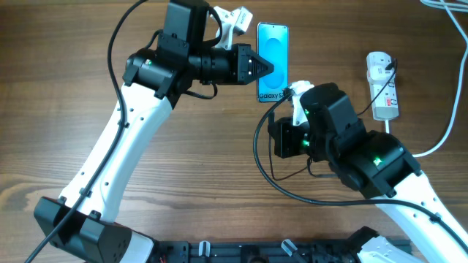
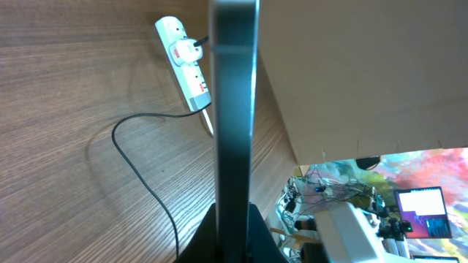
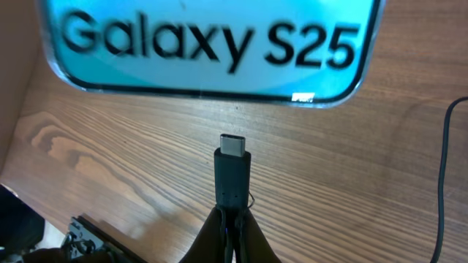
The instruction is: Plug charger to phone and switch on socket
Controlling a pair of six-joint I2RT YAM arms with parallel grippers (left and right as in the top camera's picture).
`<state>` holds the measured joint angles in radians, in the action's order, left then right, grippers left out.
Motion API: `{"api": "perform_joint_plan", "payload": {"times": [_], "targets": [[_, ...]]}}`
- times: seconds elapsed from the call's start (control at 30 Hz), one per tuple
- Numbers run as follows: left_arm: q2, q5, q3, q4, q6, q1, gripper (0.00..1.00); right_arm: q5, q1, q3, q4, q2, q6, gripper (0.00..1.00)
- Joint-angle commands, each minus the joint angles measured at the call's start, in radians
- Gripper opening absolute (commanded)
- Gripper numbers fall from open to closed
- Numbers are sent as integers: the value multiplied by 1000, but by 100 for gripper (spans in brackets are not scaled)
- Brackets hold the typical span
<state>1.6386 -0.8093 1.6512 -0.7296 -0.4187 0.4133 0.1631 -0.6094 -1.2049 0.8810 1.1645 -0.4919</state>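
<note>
The phone [image 1: 272,51] has a cyan screen with black "Galaxy S25" text at its near end. My left gripper [image 1: 265,70] is shut on its long edge. In the left wrist view the phone [image 2: 234,109] stands edge-on between the fingers [image 2: 232,237]. My right gripper [image 1: 290,95] is shut on the charger connector [image 3: 233,166], whose tip points at the phone's text end [image 3: 212,44] with a short gap between them. The charger cable [image 1: 292,191] loops across the table. The white socket [image 1: 383,86] lies at the right with a plug in it and also shows in the left wrist view [image 2: 186,66].
The socket's thick white cord [image 1: 444,139] runs to the table's right edge. The charger's thin black cable [image 2: 139,164] curves over the wood in front and to the right of the phone. The arm bases [image 1: 80,226] stand at the front edge.
</note>
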Motion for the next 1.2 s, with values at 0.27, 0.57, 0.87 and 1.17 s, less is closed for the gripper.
{"api": "perform_joint_plan", "payload": {"times": [0.27,0.57,0.87,1.17], "targets": [[-23,-84,11,7,79,1,4,2,1,-84,14,-20,18,4],[-23,-101,11,8,74,1,4,-8,2,-84,23,-20,-6,5],[-23,-137,11,7,91,-10,4,-6,2,-85,23,-20,-17,5],[-23,-118,11,19,101,-13,4,41,1,-85,23,-21,-31,5]]}}
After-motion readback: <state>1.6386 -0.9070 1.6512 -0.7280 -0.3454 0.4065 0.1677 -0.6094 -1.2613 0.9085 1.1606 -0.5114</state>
